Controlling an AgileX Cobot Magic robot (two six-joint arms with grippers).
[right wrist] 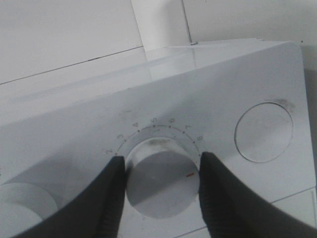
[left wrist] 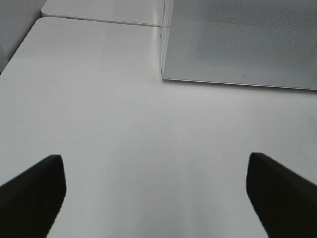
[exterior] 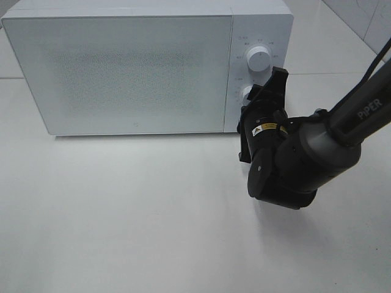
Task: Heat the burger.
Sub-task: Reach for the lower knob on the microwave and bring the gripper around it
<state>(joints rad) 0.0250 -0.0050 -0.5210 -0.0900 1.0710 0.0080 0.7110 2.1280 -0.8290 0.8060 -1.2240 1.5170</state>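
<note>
The burger is hidden from every view. The white microwave (exterior: 122,73) stands at the back of the table with its door closed. My right gripper (exterior: 252,97) reaches to the control panel and is shut on the lower knob (right wrist: 163,191). Its two dark fingers (right wrist: 111,198) press on either side of the knob, which sits inside a dial of printed numbers and carries a small red mark. My left gripper (left wrist: 154,163) hangs open over the bare white table (left wrist: 124,124), short of the microwave's front corner (left wrist: 163,74), with nothing between its fingers.
An upper knob (exterior: 259,59) sits above the one I grip. The right arm (exterior: 317,146) stretches in from the right edge, over the table in front of the panel. White table surface (exterior: 122,213) runs in front of the microwave.
</note>
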